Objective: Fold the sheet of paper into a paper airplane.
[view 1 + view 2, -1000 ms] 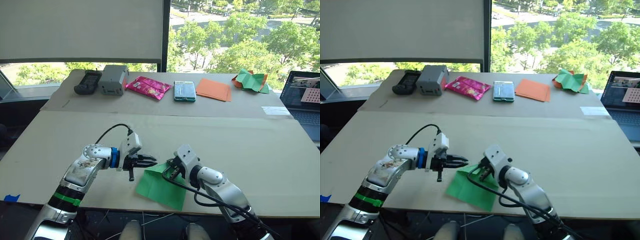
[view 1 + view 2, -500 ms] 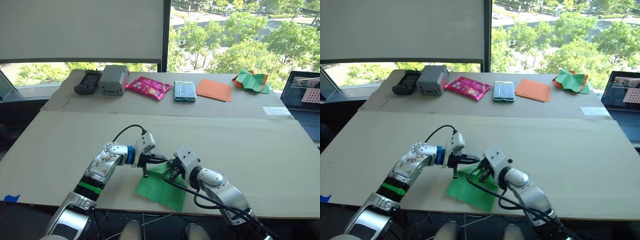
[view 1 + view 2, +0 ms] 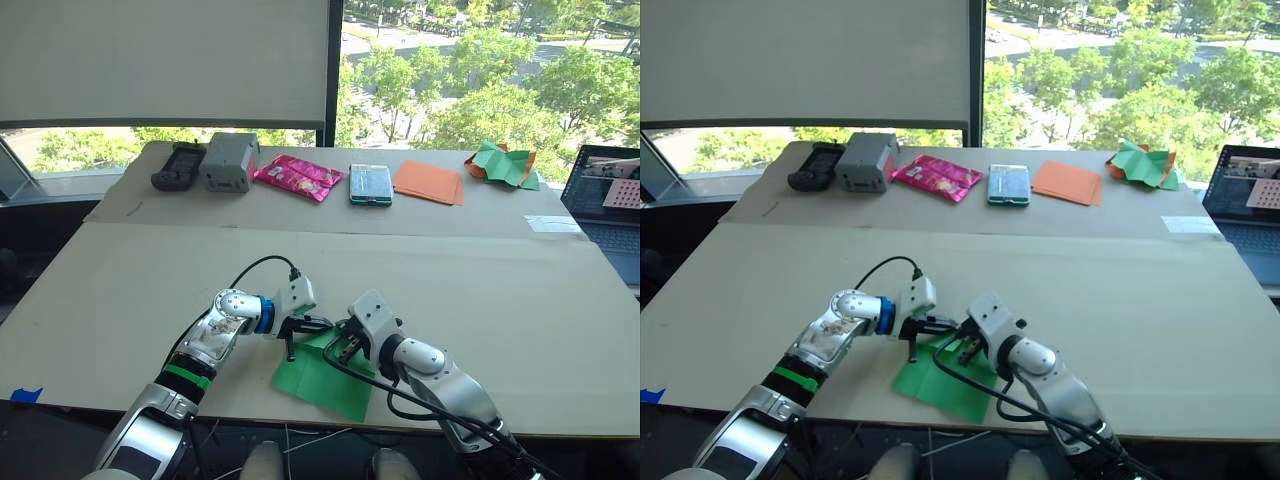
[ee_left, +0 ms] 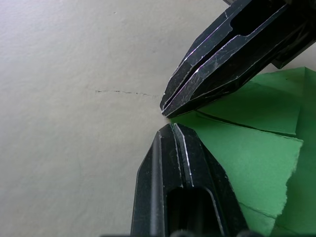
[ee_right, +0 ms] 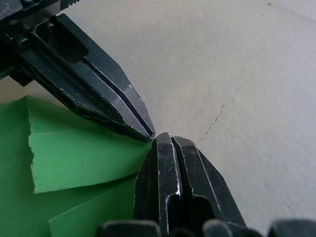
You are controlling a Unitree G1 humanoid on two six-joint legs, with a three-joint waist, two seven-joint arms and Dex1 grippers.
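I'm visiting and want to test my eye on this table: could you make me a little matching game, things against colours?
Things:
1. sheet of paper under the end effectors
2. snack packet
3. flat sheets at the far edge
4. boxy device

Colours:
A. orange
B. grey
C. bright green
D. pink

Pairs: 1-C, 2-D, 3-A, 4-B
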